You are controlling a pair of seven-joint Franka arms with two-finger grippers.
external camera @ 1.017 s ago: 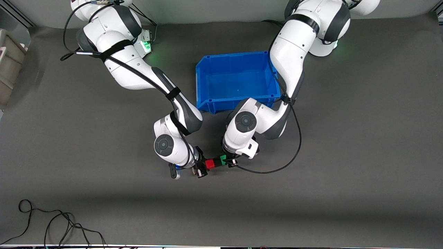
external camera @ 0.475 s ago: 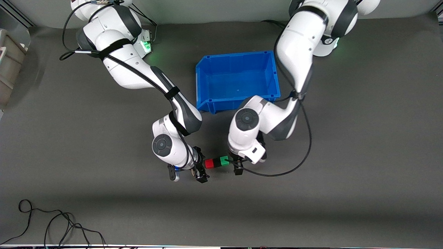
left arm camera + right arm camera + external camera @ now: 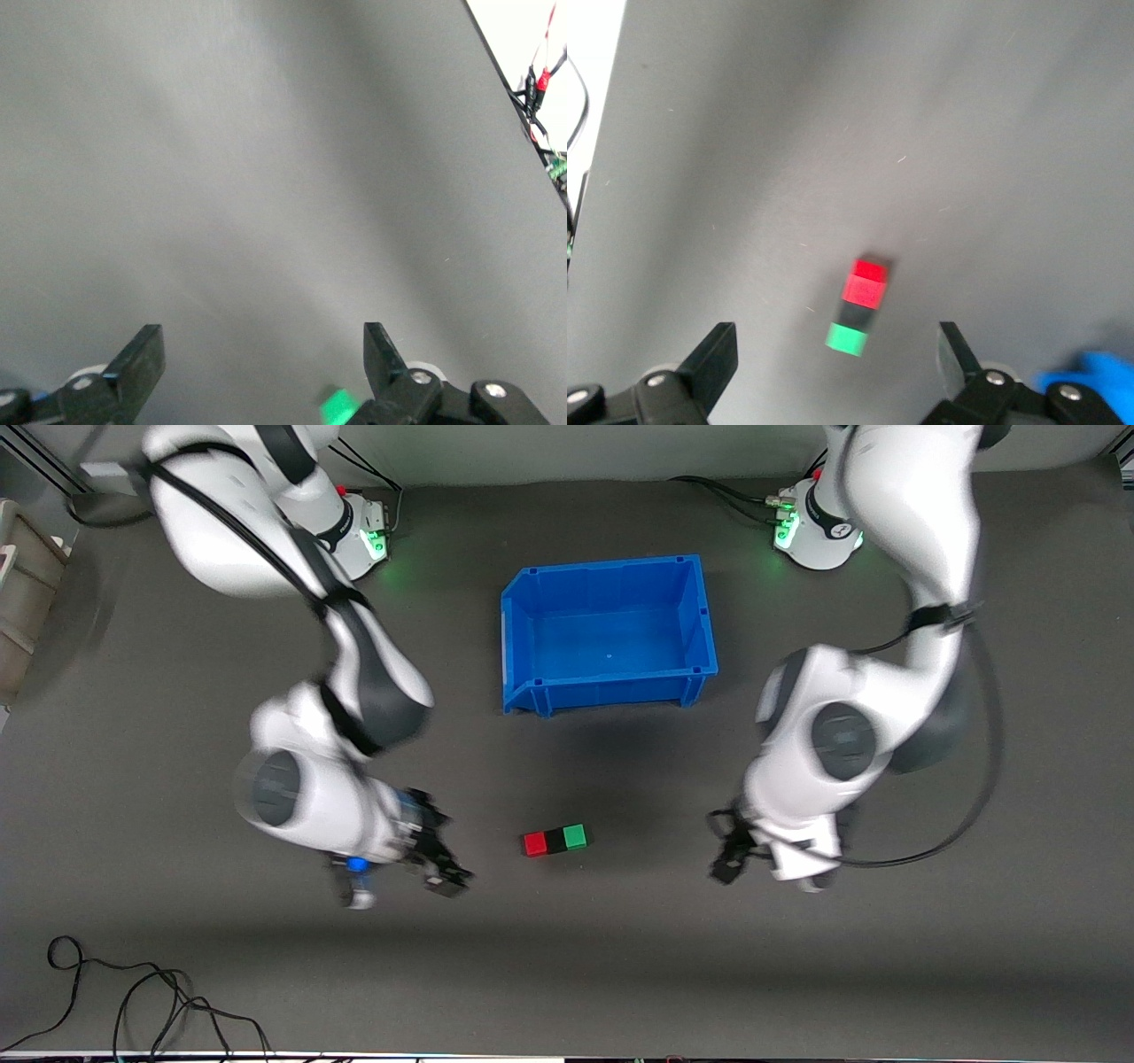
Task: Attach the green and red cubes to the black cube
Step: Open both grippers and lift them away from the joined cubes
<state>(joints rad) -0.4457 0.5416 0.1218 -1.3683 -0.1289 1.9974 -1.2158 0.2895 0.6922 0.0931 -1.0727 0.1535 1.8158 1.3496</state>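
The red cube (image 3: 534,843), black cube (image 3: 555,841) and green cube (image 3: 575,836) lie joined in one short row on the dark table, the black one in the middle. No gripper touches the row. My right gripper (image 3: 440,859) stands open and empty, off the red end, toward the right arm's end of the table. My left gripper (image 3: 728,849) is open and empty too, off the green end. In the right wrist view, red cube (image 3: 868,283), black cube (image 3: 852,313) and green cube (image 3: 847,339) show ahead of the open right gripper (image 3: 835,359). The left wrist view catches only the green cube (image 3: 337,407) beside the open left gripper (image 3: 263,359).
An empty blue bin (image 3: 518,646) sits farther from the front camera than the cubes, between the two arms. A loose black cable (image 3: 133,992) lies at the table's front edge toward the right arm's end. A beige container (image 3: 22,602) stands off the table's edge there.
Both grippers have opened, let go of the cubes and pulled away to their own ends of the table. The three joined cubes stay where they were.
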